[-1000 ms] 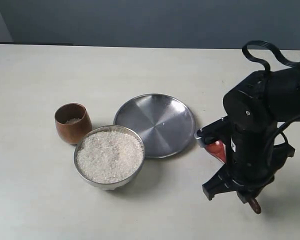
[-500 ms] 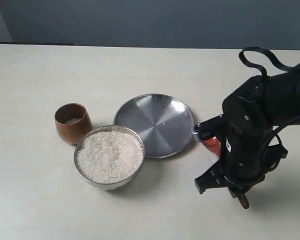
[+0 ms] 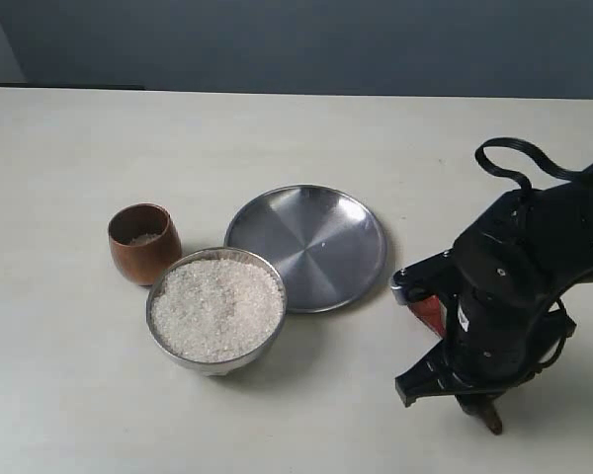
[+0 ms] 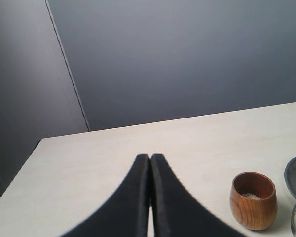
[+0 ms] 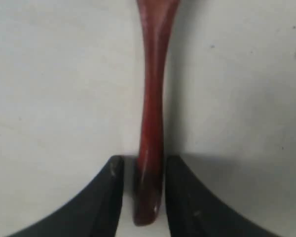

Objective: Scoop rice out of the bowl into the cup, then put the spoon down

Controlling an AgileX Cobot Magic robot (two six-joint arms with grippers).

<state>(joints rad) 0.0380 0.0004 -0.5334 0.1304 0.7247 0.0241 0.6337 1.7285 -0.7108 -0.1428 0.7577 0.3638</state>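
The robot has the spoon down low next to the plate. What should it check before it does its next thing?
1. Rice in the cup: a little shows inside, ok.
2. Spoon sits between the right gripper's fingers: ok.
3. Grip on the spoon tight or loosened: loosened.
4. Spoon resting flat on the table: cannot tell.
5. Spoon apart from the plate and the bowl: ok.
6. Left gripper shut and holding nothing: ok.

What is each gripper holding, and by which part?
Left gripper: nothing. Right gripper straddles the spoon near its handle end; its grip is loosened.
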